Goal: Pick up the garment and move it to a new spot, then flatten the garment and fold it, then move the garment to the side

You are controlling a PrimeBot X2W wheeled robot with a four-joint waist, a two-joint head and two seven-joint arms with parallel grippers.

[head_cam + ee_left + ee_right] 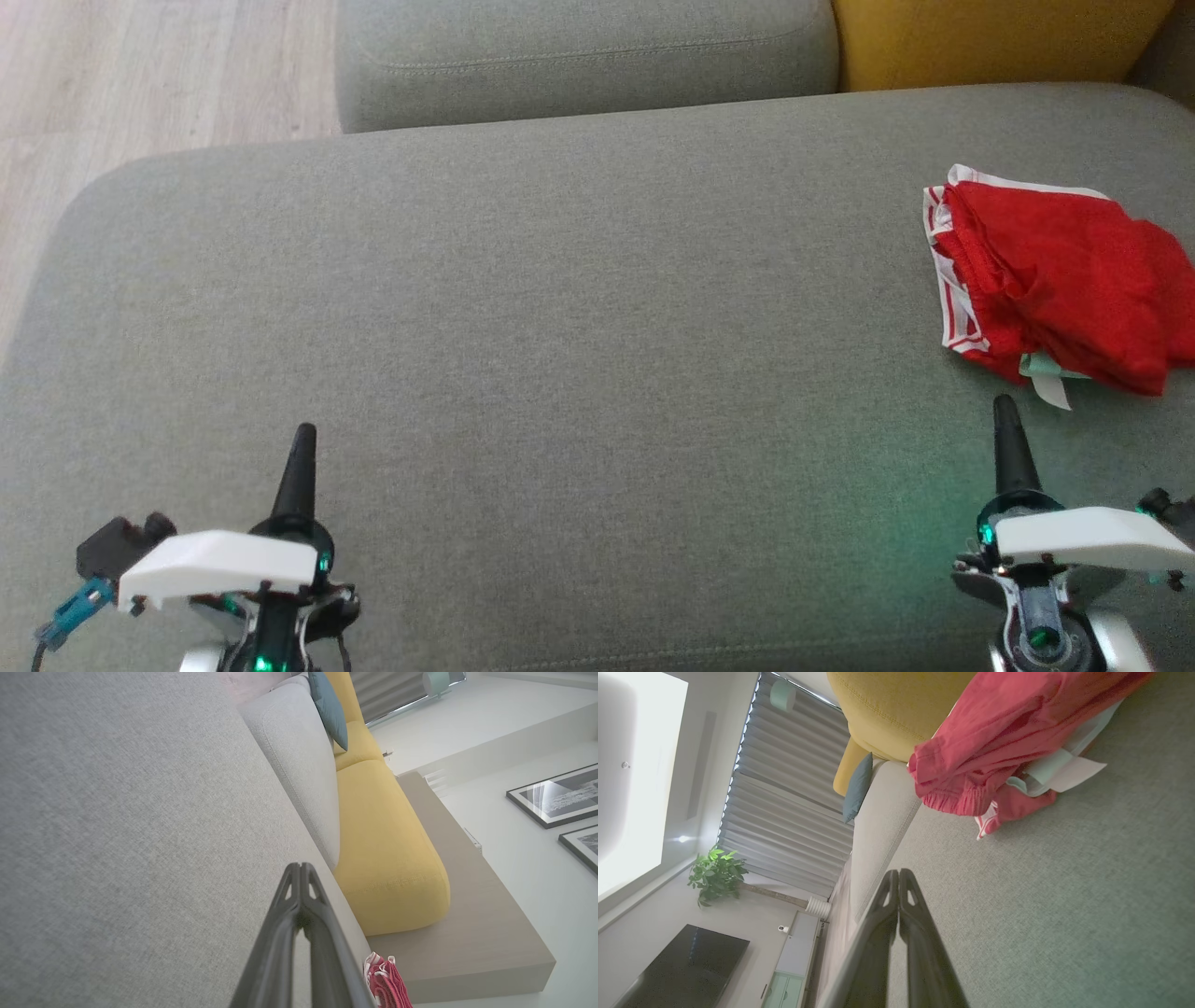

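The garment (1060, 280) is a red piece of clothing with white striped trim, lying bunched and folded over at the right end of the grey sofa seat (560, 327). It also shows in the right wrist view as the garment (999, 746) and as a small red patch of garment (387, 982) in the left wrist view. My right gripper (1005, 406) is shut and empty, just in front of the garment's near edge, apart from it. At the lower left, my left gripper (304, 434) is shut and empty, far from the garment.
A grey back cushion (579, 56) and a yellow cushion (990, 37) line the far side of the seat. Wooden floor (140, 84) lies beyond the seat's left end. A blue pillow (329, 707) leans on the sofa back.
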